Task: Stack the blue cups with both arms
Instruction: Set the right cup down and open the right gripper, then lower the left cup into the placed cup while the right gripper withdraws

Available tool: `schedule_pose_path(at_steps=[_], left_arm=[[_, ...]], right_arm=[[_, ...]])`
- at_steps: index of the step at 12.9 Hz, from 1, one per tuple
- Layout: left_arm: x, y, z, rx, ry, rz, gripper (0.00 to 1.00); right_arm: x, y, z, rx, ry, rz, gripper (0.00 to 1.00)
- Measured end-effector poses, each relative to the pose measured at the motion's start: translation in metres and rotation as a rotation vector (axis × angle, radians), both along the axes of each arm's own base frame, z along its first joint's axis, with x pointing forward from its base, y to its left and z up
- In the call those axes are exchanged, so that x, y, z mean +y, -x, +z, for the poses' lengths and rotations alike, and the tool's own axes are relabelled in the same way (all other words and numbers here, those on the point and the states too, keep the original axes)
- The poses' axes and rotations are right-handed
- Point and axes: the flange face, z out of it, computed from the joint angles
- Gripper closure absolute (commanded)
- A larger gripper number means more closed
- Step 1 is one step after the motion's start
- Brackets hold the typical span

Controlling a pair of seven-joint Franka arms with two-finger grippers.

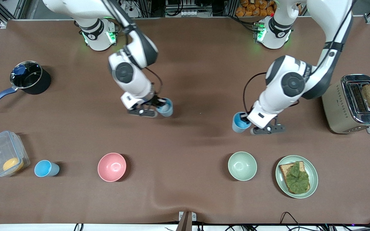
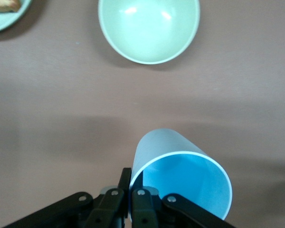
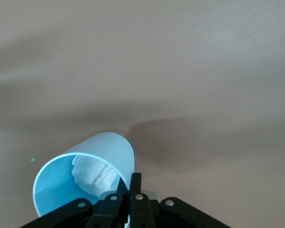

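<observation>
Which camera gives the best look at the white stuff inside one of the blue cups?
The right wrist view: it looks straight into the blue cup pinched at its rim by the right end effector, so the white patch shows clearly. The front view shows that cup only small, the patch hidden. The left wrist view shows a different cup.

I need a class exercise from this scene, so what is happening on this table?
Two robot arms each hold a blue cup by its rim. The right tool is shut on the cup with a white patch inside; the left tool is shut on a plain cup. A third blue cup stands untouched beside the pink bowl. Nothing is stacked yet.
</observation>
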Motion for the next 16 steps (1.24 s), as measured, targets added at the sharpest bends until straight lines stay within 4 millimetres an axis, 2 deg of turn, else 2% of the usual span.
schedule_pose_path(at_steps=[2, 3, 4, 5, 6, 8, 9, 11, 13, 15, 16], left_arm=[[-0.021, 0.003, -0.001, 0.005, 0.008, 0.025, 1.00], [-0.025, 0.003, -0.003, 0.008, 0.010, 0.029, 1.00], [-0.026, 0.002, -0.004, 0.011, 0.012, 0.037, 1.00], [-0.026, 0.001, -0.006, 0.013, 0.014, 0.046, 1.00], [-0.029, 0.000, -0.006, 0.015, 0.017, 0.061, 1.00], [-0.046, 0.003, -0.003, 0.015, 0.026, 0.093, 1.00], [-0.057, 0.005, 0.000, 0.013, 0.032, 0.108, 1.00], [-0.081, 0.011, 0.002, 0.014, 0.043, 0.137, 1.00], [-0.103, 0.020, 0.004, 0.019, 0.051, 0.160, 1.00], [-0.136, 0.036, 0.006, 0.029, 0.059, 0.197, 1.00], [-0.158, 0.049, 0.007, 0.034, 0.066, 0.212, 1.00]], right_arm=[[0.036, 0.015, -0.022, 0.012, 0.001, -0.034, 1.00], [0.044, 0.017, -0.029, 0.018, 0.004, -0.037, 0.64], [0.046, 0.015, -0.033, 0.020, 0.006, -0.039, 0.31], [0.045, 0.012, -0.031, 0.021, 0.008, -0.043, 0.17], [0.043, 0.009, -0.028, 0.022, 0.010, -0.046, 0.08], [0.040, 0.005, -0.022, 0.029, 0.017, -0.049, 0.00], [0.039, 0.002, -0.015, 0.034, 0.020, -0.049, 0.00], [0.024, -0.014, 0.018, 0.042, 0.023, -0.066, 0.00], [-0.015, -0.039, 0.070, 0.045, 0.018, -0.057, 0.00], [-0.071, -0.061, 0.127, 0.042, 0.009, -0.032, 0.00], [-0.103, -0.069, 0.154, 0.048, 0.009, -0.011, 0.00]])
